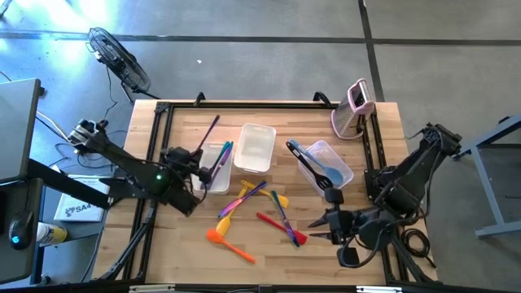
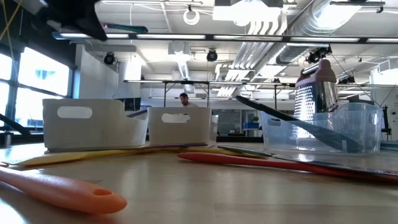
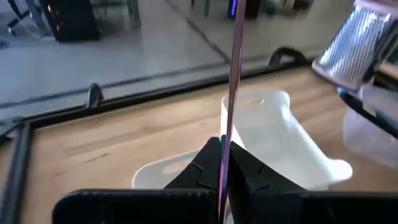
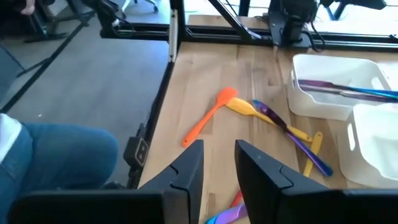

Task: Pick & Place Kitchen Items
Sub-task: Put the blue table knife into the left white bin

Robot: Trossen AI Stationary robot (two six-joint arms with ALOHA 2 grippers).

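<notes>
Wooden planking forms the surface (image 1: pixel 269 252), framed by dark rails, with grey floor around it and an open workshop seen beyond in the low view. Three tubs are set on it: a left tub (image 1: pixel 213 169), a middle tub (image 1: pixel 255 147) that appears empty, and a right tub (image 1: pixel 330 167) in which a black ladle (image 1: pixel 308 165) and a light blue spoon (image 1: pixel 331 177) are lying. An upright pink-and-white gadget (image 1: pixel 355 110) is stood near the far right corner.

Most of the remaining utensils are scattered on the bare wood between the arms: an orange spatula (image 1: pixel 228 242), a yellow spatula (image 1: pixel 234 205), a red spoon (image 1: pixel 281 226) and a purple spoon (image 4: pixel 292 134) among them.

These utensils are judged light, slim and stiff, with smooth handles that could slip or pivot; a hold near mid-handle would be steadiest.

At the left tub, the left gripper (image 3: pixel 225 163) is seen with its jaws closed tight on the thin handle of a purple utensil (image 1: pixel 210 134), which is held tilted above the tub. The right gripper (image 4: pixel 219 163) is poised high near the front right of the surface, its jaws slightly parted and nothing held between them.
</notes>
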